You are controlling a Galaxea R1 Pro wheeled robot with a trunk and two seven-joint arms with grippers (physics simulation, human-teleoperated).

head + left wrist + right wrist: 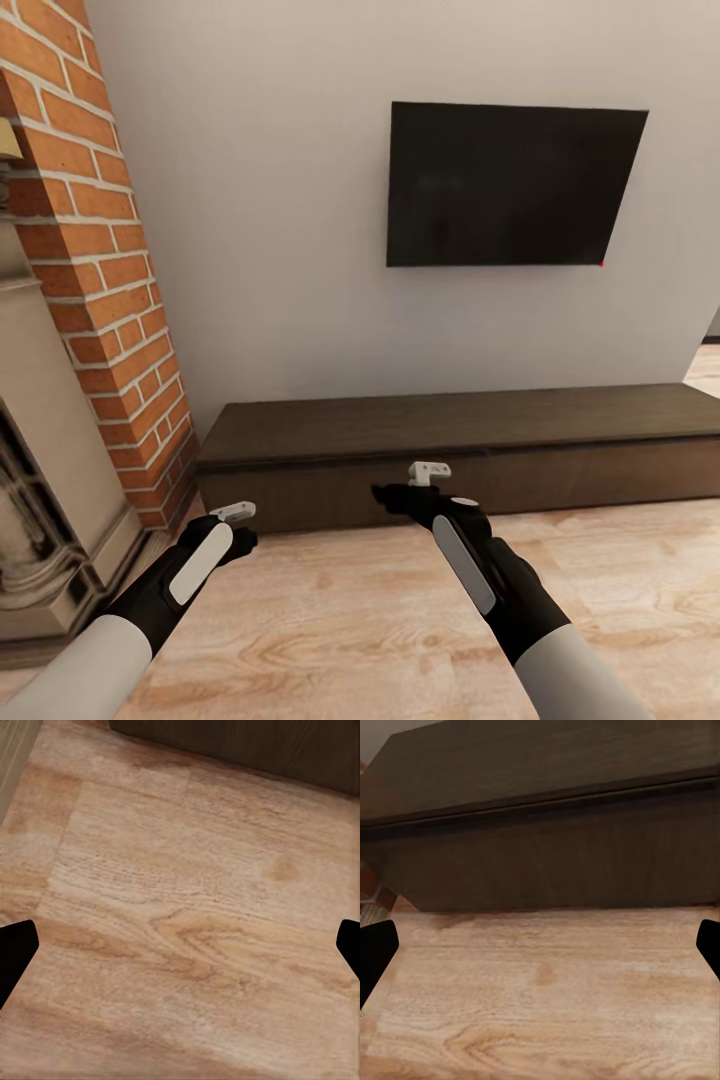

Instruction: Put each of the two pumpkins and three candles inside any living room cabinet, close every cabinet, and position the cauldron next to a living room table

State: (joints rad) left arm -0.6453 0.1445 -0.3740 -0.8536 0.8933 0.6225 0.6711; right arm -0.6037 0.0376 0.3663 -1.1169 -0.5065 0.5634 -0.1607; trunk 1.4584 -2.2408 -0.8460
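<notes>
Both grippers' jaws spread, left gripper (180, 945) over floor (180, 907), right gripper (540, 945) facing cabinet (555, 847)

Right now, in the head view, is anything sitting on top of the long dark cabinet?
No. The cabinet top shows as a bare dark brown surface from end to end, under the wall-mounted television.

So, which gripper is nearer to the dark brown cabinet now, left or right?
The right. The right gripper hovers open just before the cabinet front, near its middle. The left gripper hangs open farther back over the wooden floor, off the cabinet's left end.
</notes>
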